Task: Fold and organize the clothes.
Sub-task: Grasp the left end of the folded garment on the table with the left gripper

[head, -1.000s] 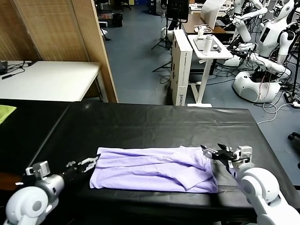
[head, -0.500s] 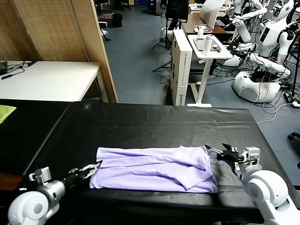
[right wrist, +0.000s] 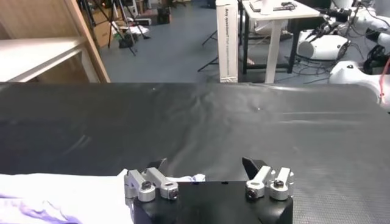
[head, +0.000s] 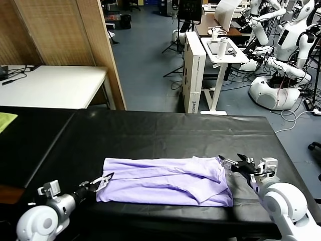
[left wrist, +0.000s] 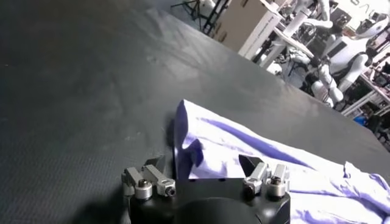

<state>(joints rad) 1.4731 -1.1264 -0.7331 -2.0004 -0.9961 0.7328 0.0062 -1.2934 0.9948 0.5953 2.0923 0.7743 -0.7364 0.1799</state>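
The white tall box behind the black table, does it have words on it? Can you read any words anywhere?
White box: one line of dark print runs down its side, with the words "Any questions?".
Lavender T-shirt: no print or lettering shows.
Black table: no writing.
Nothing else is readable.

Black-covered table (head: 150,130) near; white desk (head: 50,85) and wooden partition (head: 65,30) far left; blue-grey floor (head: 145,65) beyond.

**Grippers shifting at the shirt's ends**

The left gripper (head: 103,181) is sliding nearer along the T-shirt (head: 165,181) edge, now above the middle of its left end. The right gripper (head: 235,164) is easing slightly outward from the right end.
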